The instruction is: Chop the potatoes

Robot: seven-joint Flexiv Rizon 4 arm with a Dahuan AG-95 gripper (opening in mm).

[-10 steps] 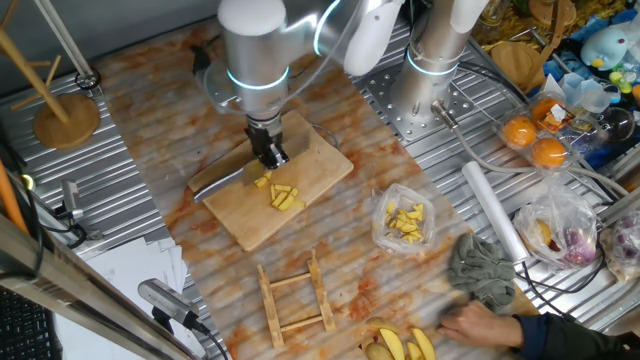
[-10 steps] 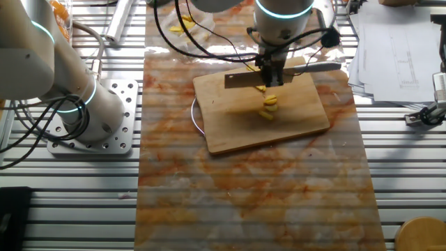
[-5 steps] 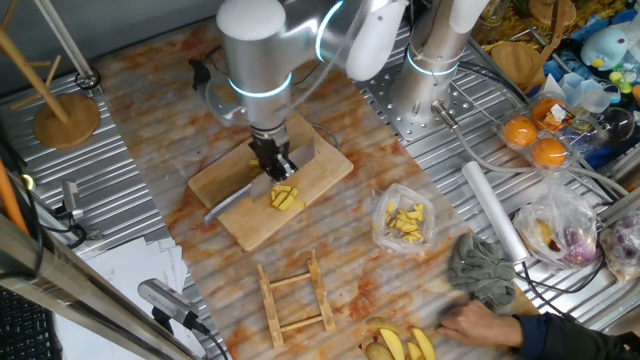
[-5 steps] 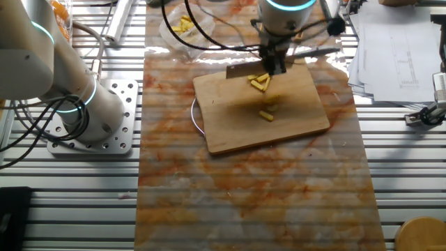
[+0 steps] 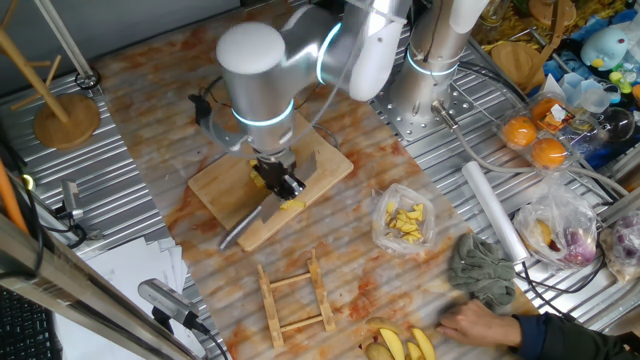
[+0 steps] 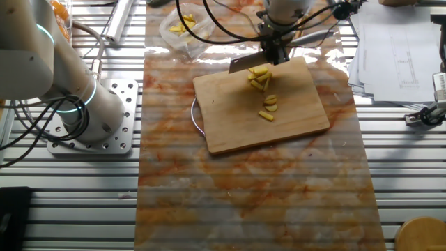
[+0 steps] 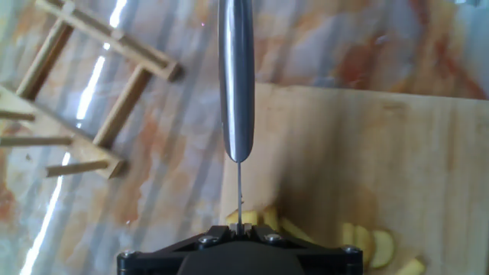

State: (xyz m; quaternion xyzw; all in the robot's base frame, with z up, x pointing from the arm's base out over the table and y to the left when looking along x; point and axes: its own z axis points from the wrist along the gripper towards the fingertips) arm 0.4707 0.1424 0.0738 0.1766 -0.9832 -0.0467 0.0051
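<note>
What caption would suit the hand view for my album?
Looking down a knife over yellow potato pieces on a wooden cutting board.

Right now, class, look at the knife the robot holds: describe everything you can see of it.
The knife is a cleaver-style blade of grey metal with a rounded, shiny steel handle. The gripper holds it, jaws shut on it, blade edge down over the wooden cutting board. In the other fixed view the blade stands beside the cut potatoes at the board's far edge. The handle sticks out past the board, over the marbled table.

Probably a lab: slotted aluminium table [image 5: 480,150], cables [image 5: 560,290].
</note>
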